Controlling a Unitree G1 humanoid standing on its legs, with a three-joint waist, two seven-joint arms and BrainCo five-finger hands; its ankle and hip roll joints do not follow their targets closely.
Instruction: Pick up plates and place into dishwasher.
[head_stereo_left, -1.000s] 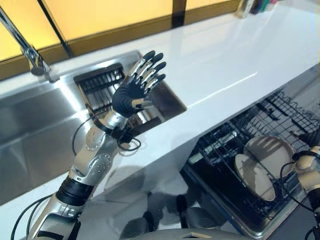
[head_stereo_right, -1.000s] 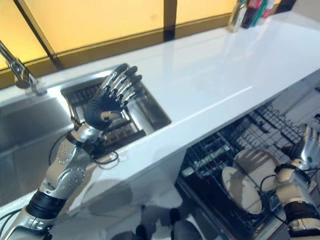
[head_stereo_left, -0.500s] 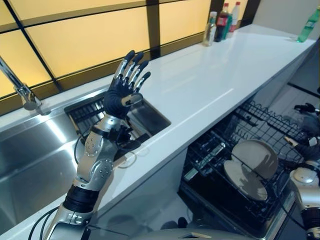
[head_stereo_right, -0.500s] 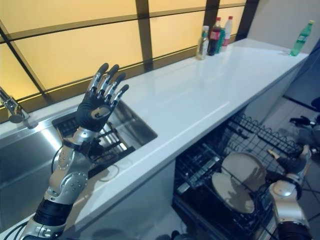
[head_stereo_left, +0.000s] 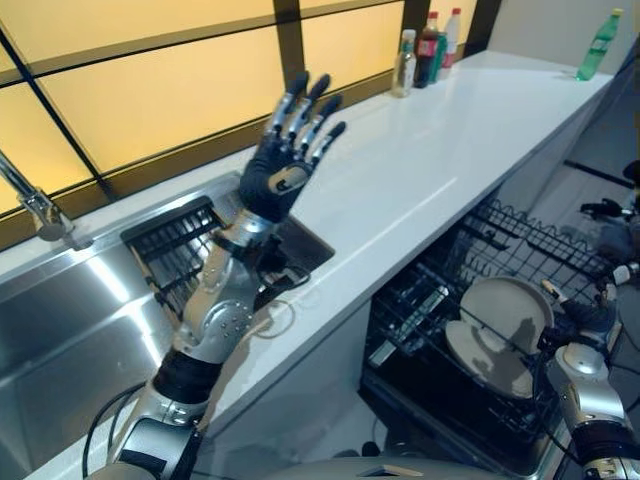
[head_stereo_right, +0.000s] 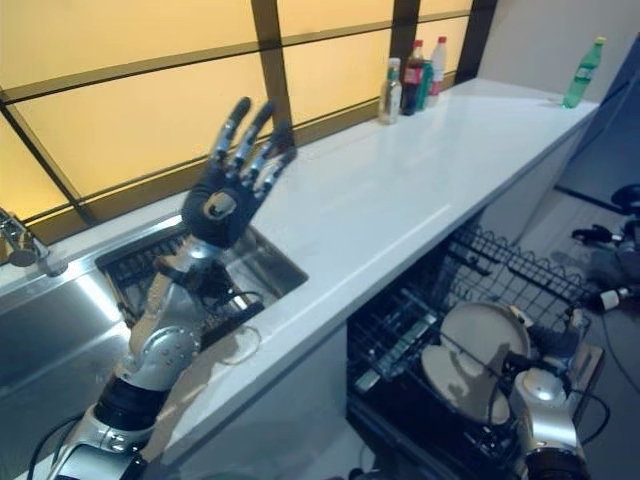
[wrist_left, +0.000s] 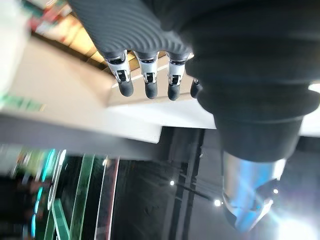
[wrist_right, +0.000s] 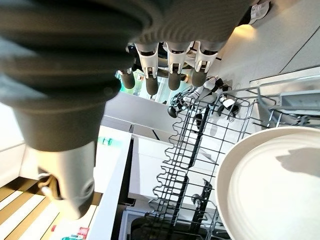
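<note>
The left robot hand (head_stereo_left: 283, 170) was held raised above the long white glossy counter (head_stereo_left: 430, 170), its palm turned toward the camera and its silver dark-tipped fingers (head_stereo_left: 312, 110) spread straight. Nothing was held in it; in the left wrist view the fingers (wrist_left: 147, 75) were seen extended in a row, free of any object. Below and behind that hand, a stainless-steel sink (head_stereo_left: 90, 300) was set into the counter, with a black ribbed drying rack (head_stereo_left: 175, 245) lying in its basin and a chrome tap (head_stereo_left: 40, 205) standing at its back edge.

The right robot hand (wrist_right: 170, 62) was seen in its own wrist view over the pulled-out black wire dishwasher rack (head_stereo_left: 520, 260), with its fingers (wrist_right: 172, 70) relaxed and straight and nothing enclosed by them. In the head views the hand itself could be made out at the lower right, just beside the rack.

Two round cream-white plates (head_stereo_left: 500, 325) were standing tilted in the dishwasher rack, one overlapping the other; the rim of one plate (wrist_right: 270, 185) was seen close beneath the right robot hand, apart from the fingers.

At the far end of the counter, a cluster of small bottles (head_stereo_left: 425, 45) was standing against the amber-lit window panes (head_stereo_left: 150, 90), and a green bottle (head_stereo_left: 597, 45) was standing well apart from them at the counter's far corner.
</note>
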